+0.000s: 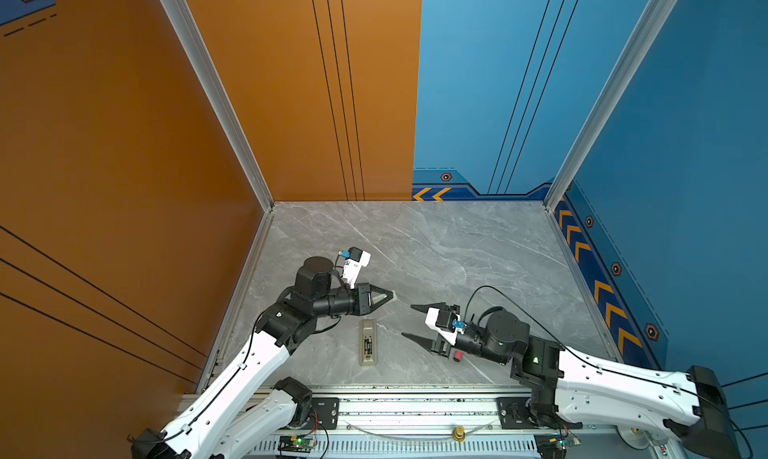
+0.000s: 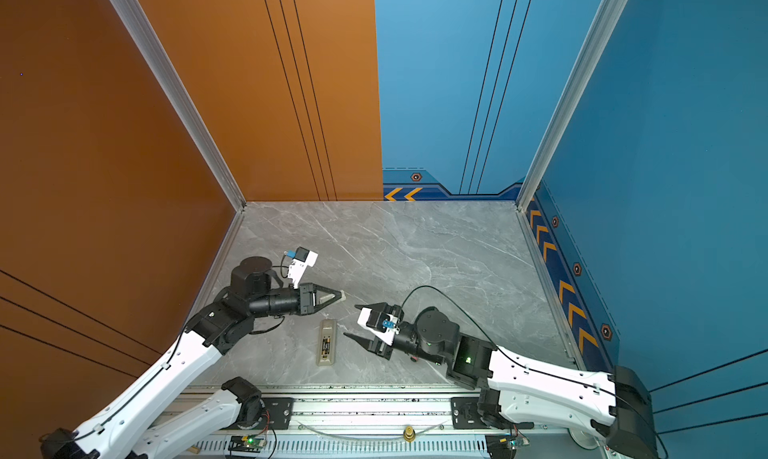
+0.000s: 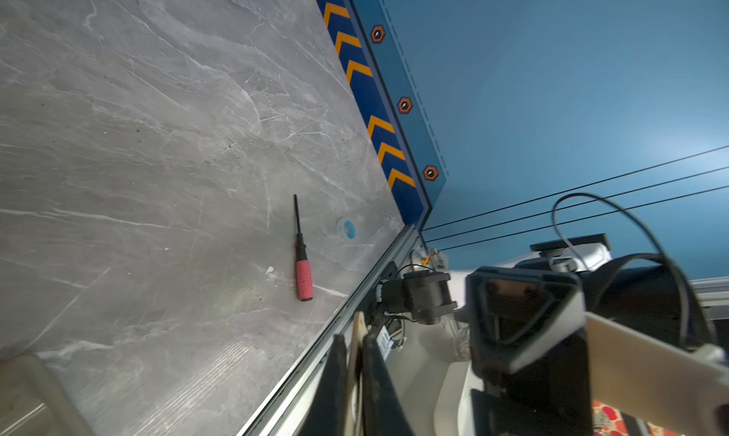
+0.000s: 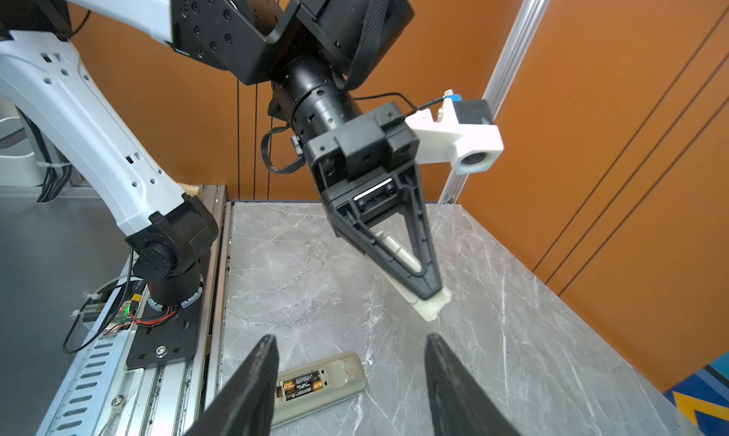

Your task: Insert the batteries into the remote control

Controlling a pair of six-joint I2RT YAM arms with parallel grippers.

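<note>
The remote control (image 1: 368,332) (image 2: 326,328) (image 4: 347,369) lies back-up on the marble table, its battery recess uncovered. Two batteries (image 1: 367,347) (image 2: 325,347) (image 4: 301,384) sit side by side inside the recess. Just right of the remote and apart from it, my right gripper (image 1: 407,320) (image 2: 350,320) (image 4: 351,337) is open with nothing between its fingers. My left gripper (image 1: 392,297) (image 2: 343,295) (image 4: 428,292) (image 3: 355,347) hovers beyond the remote's far end. It is shut on a thin beige cover plate (image 4: 432,307) (image 3: 358,327).
A pink-handled screwdriver (image 3: 303,272) lies on the table under my right arm; only its handle end (image 1: 457,356) shows in a top view. A small blue-centred round thing (image 3: 347,229) lies beside it. A metal rail (image 1: 415,407) runs along the table's front edge.
</note>
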